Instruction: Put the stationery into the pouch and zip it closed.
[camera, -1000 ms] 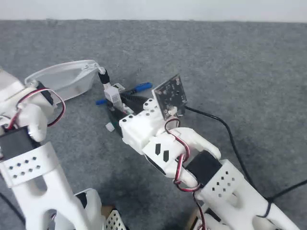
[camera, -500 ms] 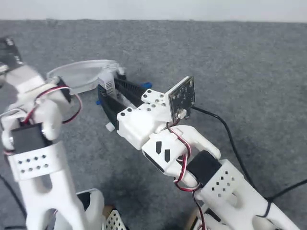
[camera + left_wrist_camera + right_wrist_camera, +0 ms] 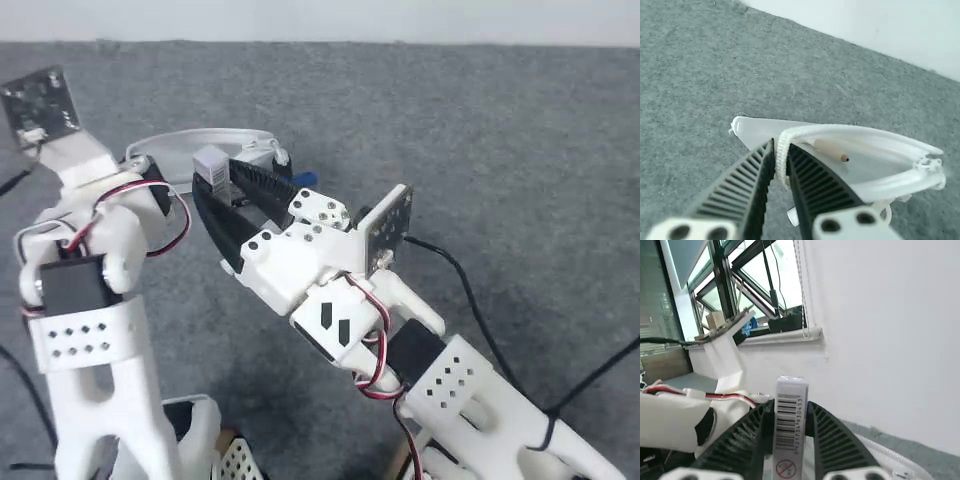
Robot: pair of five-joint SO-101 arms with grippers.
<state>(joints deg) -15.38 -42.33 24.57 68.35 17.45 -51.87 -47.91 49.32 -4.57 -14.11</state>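
The translucent white pouch (image 3: 875,155) is open, with a brown pencil-like stick (image 3: 830,149) lying inside. My left gripper (image 3: 777,145) is shut on the pouch's zip rim. From above, the pouch (image 3: 215,140) lies at the back left with the left arm beside it. My right gripper (image 3: 790,407) is shut on a white barcode-labelled stationery piece (image 3: 789,425) and holds it upright. In the high view that piece (image 3: 211,165) hangs at the pouch's near edge in the right gripper (image 3: 215,180). A blue pen (image 3: 303,180) peeks out behind the right arm.
Grey carpet (image 3: 500,130) covers the table, with free room to the right and back. A black cable (image 3: 470,290) trails from the right arm. A small white bit (image 3: 792,216) lies on the carpet under the left gripper.
My right gripper has raised the white barcode piece it already held a little higher and tilted it up toward the pouch. The left arm has swung right, carrying the pouch rim along.
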